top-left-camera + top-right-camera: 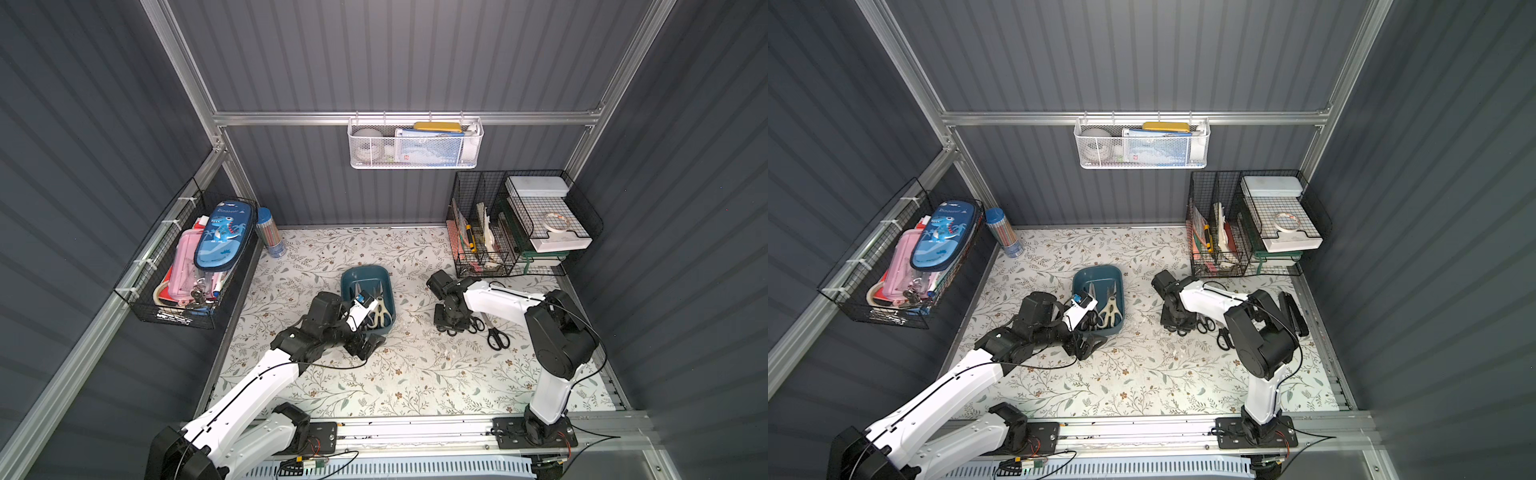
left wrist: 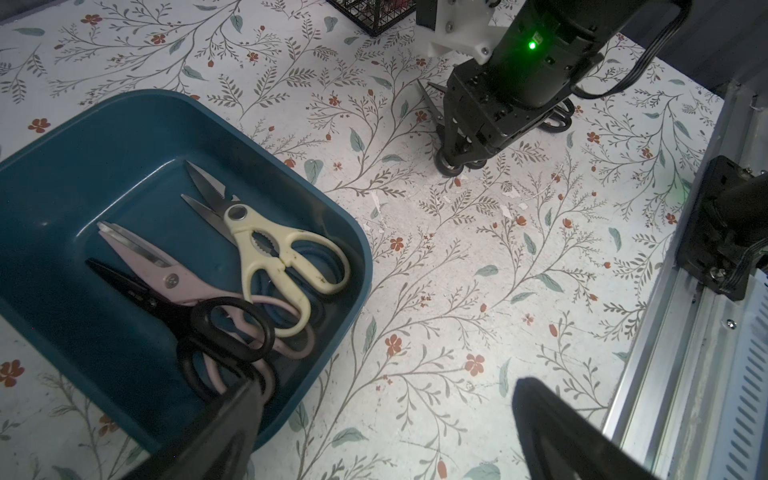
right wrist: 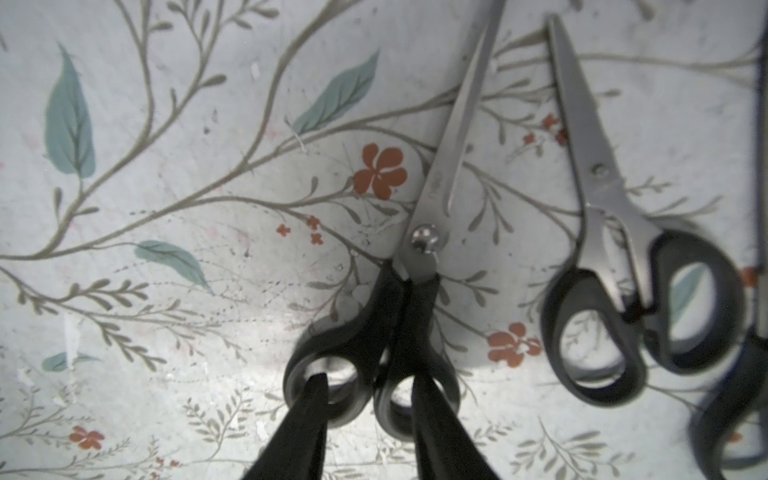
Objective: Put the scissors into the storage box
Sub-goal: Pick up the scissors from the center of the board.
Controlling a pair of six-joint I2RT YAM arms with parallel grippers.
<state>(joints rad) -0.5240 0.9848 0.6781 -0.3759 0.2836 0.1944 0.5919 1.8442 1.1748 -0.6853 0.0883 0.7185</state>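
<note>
The teal storage box (image 1: 348, 277) (image 2: 124, 104) holds cream shears (image 2: 282, 257), pink shears (image 2: 166, 270) and a black-handled pair (image 2: 224, 328); blue handle rings show under the cream pair. My left gripper (image 2: 386, 384) (image 1: 366, 345) stands wide open over bare mat at the box's near corner. Right of the box, black-handled scissors (image 3: 419, 286) lie flat on the mat. My right gripper (image 3: 369, 379) (image 1: 451, 328) has one fingertip inside each handle ring, apart from the ring walls. A second black pair (image 3: 615, 249) (image 1: 496, 334) lies beside it, and a third handle (image 3: 731, 407) shows at the edge.
Black wire baskets (image 1: 482, 224) stand at the back right, just behind the right arm. Another wire basket (image 1: 187, 266) of pencil cases hangs on the left wall, and a white mesh basket (image 1: 415, 145) on the back wall. A pencil tube (image 1: 270, 232) stands back left. A metal rail (image 1: 415, 432) runs along the front.
</note>
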